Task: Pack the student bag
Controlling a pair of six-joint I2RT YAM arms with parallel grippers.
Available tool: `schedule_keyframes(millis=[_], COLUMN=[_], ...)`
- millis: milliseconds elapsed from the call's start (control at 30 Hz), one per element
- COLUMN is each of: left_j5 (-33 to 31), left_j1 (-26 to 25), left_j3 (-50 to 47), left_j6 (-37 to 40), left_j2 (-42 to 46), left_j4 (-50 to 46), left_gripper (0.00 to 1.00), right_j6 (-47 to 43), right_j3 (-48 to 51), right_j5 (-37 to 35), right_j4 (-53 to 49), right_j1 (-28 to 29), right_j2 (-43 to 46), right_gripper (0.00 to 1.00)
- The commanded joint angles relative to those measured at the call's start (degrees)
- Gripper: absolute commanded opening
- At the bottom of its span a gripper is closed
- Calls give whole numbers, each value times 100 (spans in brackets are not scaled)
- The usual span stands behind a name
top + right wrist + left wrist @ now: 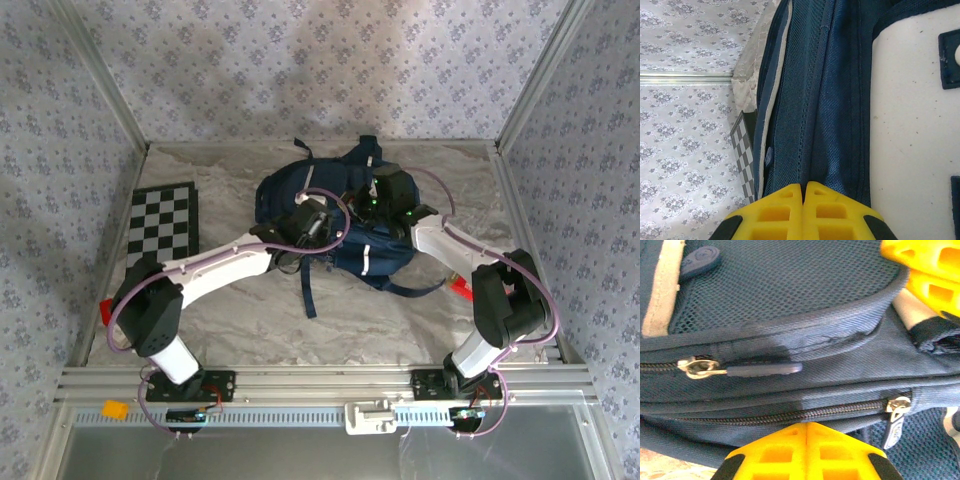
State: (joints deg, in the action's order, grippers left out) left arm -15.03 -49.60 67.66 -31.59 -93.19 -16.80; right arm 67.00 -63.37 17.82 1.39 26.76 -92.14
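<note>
Two grippers sit on the bag, which lies slumped on its side at the middle of the table, toward the back, with a checkerboard well apart on its left. The left gripper has its yellow fingers pressed together against the navy cloth just below the lower zipper; whether a fold is caught between them I cannot tell. The right gripper is likewise pressed together, its tips touching the mesh side panel beside the white flap. The bag looks soft and limp: thin cloth and mesh that will sag, crease and slide over the table rather than hold a shape, so one arm will likely have to steady it while the other works. It seems light and in no way fragile. The best holds appear to be the upper pull and the lower pull, each small and stiff, or a seam ridge; the loose strap would only drag the bag along.
</note>
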Motion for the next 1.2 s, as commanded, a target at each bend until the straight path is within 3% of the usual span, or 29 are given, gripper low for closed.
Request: schedule_keyframes(millis=[0,167,300,500,633,933,1167], left_j5=[59,-454,-904,-1448,-1348,-810,-801], left_j1=[-243,-639,-735,-688,-647,-658,-608], left_j3=[-53,198,661,1328,1394,1046,1119], left_j6=[83,-125,-363,-869,-931,38,373], left_j2=[169,-131,-536,-1102,-1227,-984,-978], left_j4=[35,-12,-416,-1058,-952,451,510], left_gripper=[12,34,42,41,34,32,24], right_j6=[-72,132,187,307,362,359,322], right_j3=[-294,-331,-412,-423,-428,-395,-347], right_j5=[279,326,400,441,460,443,441], right_j4=[195,294,304,447,491,530,494], right_j1=[58,66,77,89,104,160,171], right_j2=[266,216,142,58,5,-34,-58], right_gripper=[0,0,0,0,0,0,0])
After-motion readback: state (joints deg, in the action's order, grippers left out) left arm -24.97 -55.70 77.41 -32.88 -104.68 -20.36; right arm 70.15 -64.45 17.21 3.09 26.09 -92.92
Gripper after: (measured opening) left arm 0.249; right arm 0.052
